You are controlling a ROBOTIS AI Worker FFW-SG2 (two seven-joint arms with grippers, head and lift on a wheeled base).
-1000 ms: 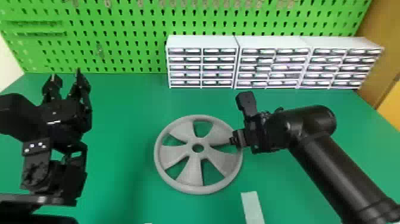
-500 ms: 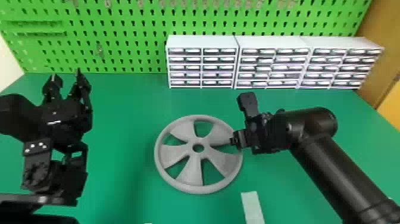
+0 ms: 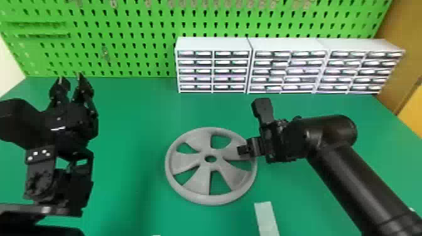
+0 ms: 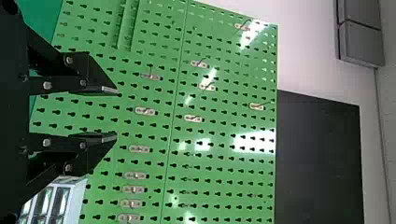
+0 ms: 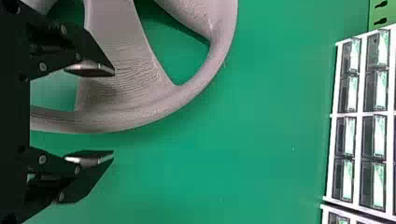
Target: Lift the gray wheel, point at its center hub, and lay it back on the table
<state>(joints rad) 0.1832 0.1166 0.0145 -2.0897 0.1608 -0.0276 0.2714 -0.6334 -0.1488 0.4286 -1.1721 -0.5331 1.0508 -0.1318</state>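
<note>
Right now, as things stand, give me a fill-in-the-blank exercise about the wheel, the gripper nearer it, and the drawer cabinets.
The wheel lying on the table is colored ____.
The gripper nearer the wheel is the robot's ____ one.
Its two fingers are not shut but ____.
Toward the table's back stand ____ white drawer cabinets.
Missing words: gray; right; open; three.
</note>
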